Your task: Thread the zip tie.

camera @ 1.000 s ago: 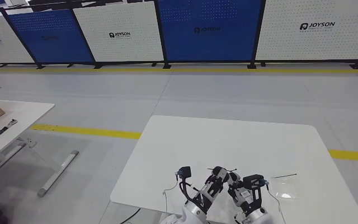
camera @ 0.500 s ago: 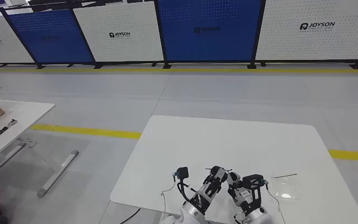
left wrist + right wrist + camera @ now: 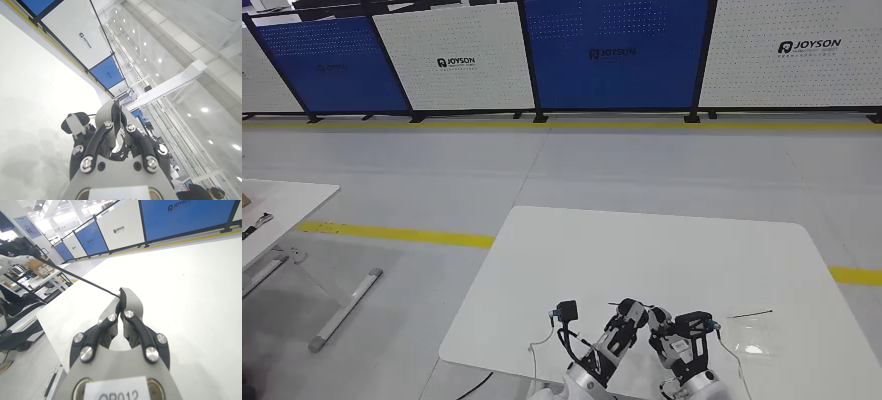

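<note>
White table, zip tie (in right claw)

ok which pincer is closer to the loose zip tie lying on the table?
Right. The right pincer is on the side facing the loose zip tie, with a gap between them; the left pincer sits beyond the right one, farther away.

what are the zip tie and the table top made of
Zip tie: thin black strap, matt, running nearly straight from the right gripper, so probably nylon plastic. Table top: smooth, flat white with a faint sheen, likely laminate or painted board; cannot tell which.
</note>
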